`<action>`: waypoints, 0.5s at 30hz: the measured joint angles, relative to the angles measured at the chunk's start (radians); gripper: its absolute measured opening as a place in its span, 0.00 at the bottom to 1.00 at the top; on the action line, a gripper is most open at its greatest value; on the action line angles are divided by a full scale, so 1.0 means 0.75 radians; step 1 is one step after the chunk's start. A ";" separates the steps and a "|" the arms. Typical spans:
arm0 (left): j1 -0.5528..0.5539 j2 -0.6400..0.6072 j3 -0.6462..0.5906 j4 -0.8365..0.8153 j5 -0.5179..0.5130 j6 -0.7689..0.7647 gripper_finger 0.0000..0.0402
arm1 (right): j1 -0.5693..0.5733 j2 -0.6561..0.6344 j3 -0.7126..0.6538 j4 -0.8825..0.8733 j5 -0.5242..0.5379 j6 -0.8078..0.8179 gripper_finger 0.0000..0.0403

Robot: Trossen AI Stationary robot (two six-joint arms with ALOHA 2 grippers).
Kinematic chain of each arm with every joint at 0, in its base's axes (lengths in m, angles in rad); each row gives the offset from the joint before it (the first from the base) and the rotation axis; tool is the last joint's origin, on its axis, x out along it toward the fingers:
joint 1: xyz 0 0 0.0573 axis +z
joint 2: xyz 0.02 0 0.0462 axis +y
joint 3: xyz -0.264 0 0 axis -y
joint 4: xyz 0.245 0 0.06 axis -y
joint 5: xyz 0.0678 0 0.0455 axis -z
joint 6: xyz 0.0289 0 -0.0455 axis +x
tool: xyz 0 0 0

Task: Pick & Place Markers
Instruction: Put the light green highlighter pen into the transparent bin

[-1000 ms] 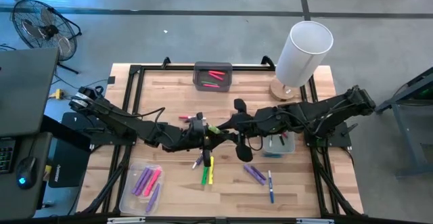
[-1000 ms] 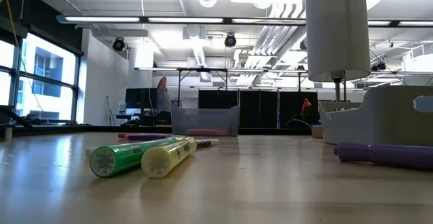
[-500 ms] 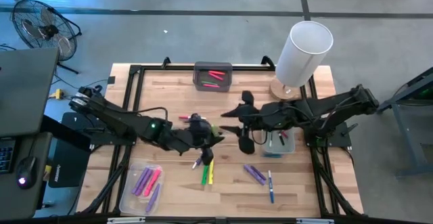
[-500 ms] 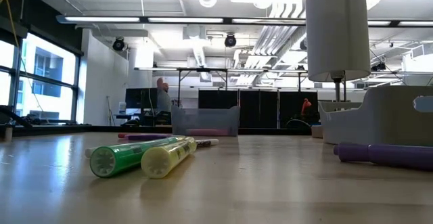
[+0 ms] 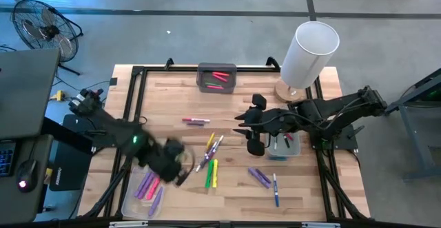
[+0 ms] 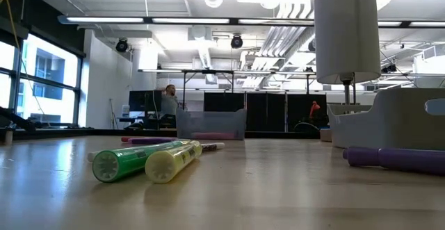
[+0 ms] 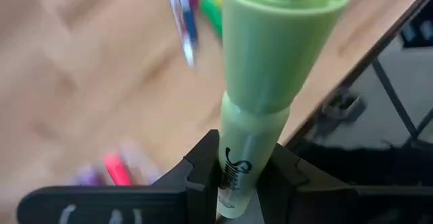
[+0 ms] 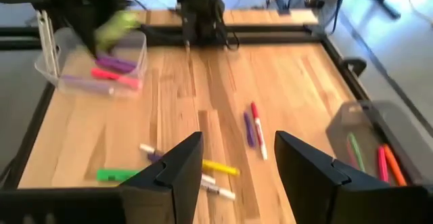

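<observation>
- Over the near-left of the counter (image 5: 172, 90), my left tool (image 5: 176, 170) sits just beside the clear tray (image 5: 131, 202), clamped on a light green marker (image 7: 270, 82) — barrel pinched between my fingers (image 7: 199, 166) in the left wrist view, wide end pointing away from the wrist.
- Clear tray holds purple and pink markers (image 5: 149, 185).
- My right tool (image 5: 252, 126) is right of counter centre, next to the small grey tray (image 5: 284, 149), fingers (image 8: 183, 166) spread apart, nothing between them.
- Loose markers mid-counter: a cluster (image 5: 210, 160) of yellow, green and white-barrelled ones just right of my left tool; a red-and-white one and a purple one (image 5: 196, 121) lying side by side farther back.
- Near-right: purple markers (image 5: 259, 177) and a blue-white one (image 5: 275, 189) beside them.
- Grey bin (image 5: 217, 77) at the far edge has red and green markers in it.
- White cylinder lamp (image 5: 309, 54) stands at the far-right corner.
- Low view: green marker (image 6: 132, 160) and yellow marker (image 6: 172, 162) lie side by side, touching; a purple one (image 6: 396, 158) at the right.
- A person (image 6: 167, 101) in the room beyond — well away from the counter.
</observation>
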 joint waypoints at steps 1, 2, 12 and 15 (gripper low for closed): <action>-0.040 0.002 -0.044 0.028 0.006 -0.091 0.16 | 0.000 0.000 0.000 -0.019 -0.004 0.008 0.43; -0.081 0.002 -0.092 0.042 0.006 -0.189 0.16 | 0.000 0.000 0.000 -0.035 -0.007 0.011 0.43; -0.408 -0.053 -0.585 0.424 0.160 -1.030 0.16 | 0.000 0.000 0.000 -0.042 -0.006 -0.001 0.43; -0.422 -0.056 -0.656 0.503 0.264 -1.044 0.20 | 0.000 0.000 0.000 -0.042 0.019 -0.001 0.43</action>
